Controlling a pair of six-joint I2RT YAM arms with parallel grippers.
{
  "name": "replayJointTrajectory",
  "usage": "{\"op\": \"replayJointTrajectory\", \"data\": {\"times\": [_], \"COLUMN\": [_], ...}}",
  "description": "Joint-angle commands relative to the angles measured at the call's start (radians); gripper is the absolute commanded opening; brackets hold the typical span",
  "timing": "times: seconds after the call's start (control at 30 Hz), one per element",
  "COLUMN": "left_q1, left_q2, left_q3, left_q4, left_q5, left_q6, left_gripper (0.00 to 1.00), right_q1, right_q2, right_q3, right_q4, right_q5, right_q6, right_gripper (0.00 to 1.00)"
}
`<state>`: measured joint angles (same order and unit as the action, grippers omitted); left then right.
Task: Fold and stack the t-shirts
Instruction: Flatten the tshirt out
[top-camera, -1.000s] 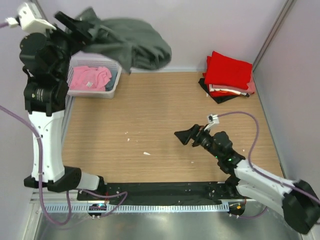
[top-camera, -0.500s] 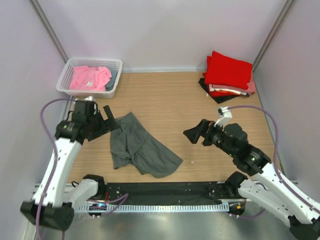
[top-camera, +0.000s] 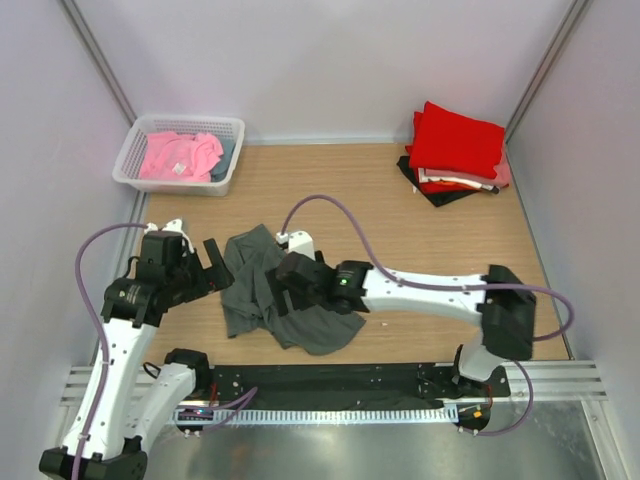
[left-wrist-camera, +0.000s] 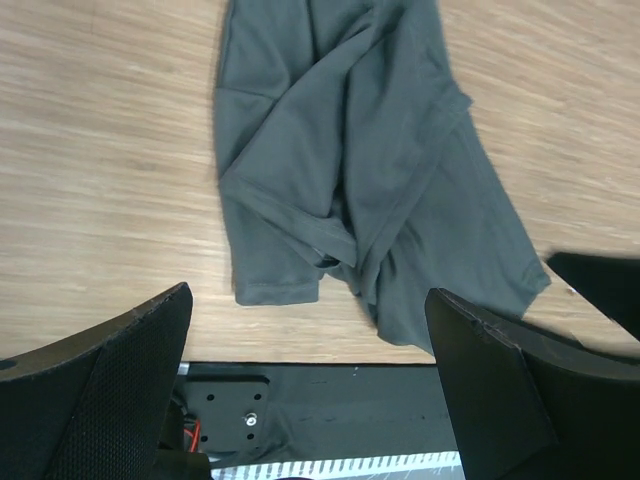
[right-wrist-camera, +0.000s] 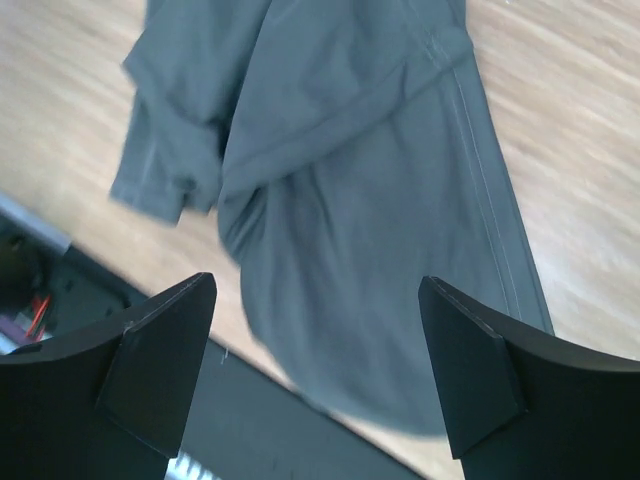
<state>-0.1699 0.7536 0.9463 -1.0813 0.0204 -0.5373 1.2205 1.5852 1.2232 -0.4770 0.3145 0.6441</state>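
One dark grey t-shirt (top-camera: 262, 300) lies crumpled on the wooden table near the front edge, seen close up in the left wrist view (left-wrist-camera: 350, 170) and the right wrist view (right-wrist-camera: 350, 200). My left gripper (top-camera: 220, 268) (left-wrist-camera: 310, 400) hovers just left of it, jaws wide open and empty. My right gripper (top-camera: 285, 290) (right-wrist-camera: 315, 370) hangs over the shirt's middle, open, with nothing between its fingers. Folded red, black and pink t-shirts (top-camera: 455, 150) are stacked at the back right. A pink t-shirt (top-camera: 180, 155) lies in the basket.
A white latticed basket (top-camera: 229, 176) stands at the back left corner. Grey walls close in the table on three sides. The black base strip (top-camera: 330, 380) runs along the near edge. The right arm (top-camera: 430, 290) stretches across the front of the table.
The grey shirt went from held high at the back left to lying on the table. My left gripper opened and came down beside it. My right arm swung left over the shirt.
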Motion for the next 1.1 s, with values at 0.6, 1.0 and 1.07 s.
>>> {"op": "replayJointTrajectory", "data": {"times": [0.6, 1.0, 1.07], "left_q1": [0.012, 0.015, 0.013], "left_q2": [-0.105, -0.105, -0.103], "left_q3": [-0.004, -0.006, -0.006], "left_q4": [0.058, 0.060, 0.060], "left_q5": [0.102, 0.104, 0.105], "left_q6": [0.040, 0.039, 0.037], "left_gripper": [1.00, 0.99, 0.99], "right_q1": [-0.250, -0.263, -0.265], "right_q2": [0.506, 0.536, 0.535], "right_q3": [0.390, 0.410, 0.414], "right_q4": [0.086, 0.052, 0.040], "right_q5": [-0.164, -0.153, -0.147], "right_q6": [-0.047, -0.053, -0.058], "right_gripper": [0.59, 0.12, 0.06]}}
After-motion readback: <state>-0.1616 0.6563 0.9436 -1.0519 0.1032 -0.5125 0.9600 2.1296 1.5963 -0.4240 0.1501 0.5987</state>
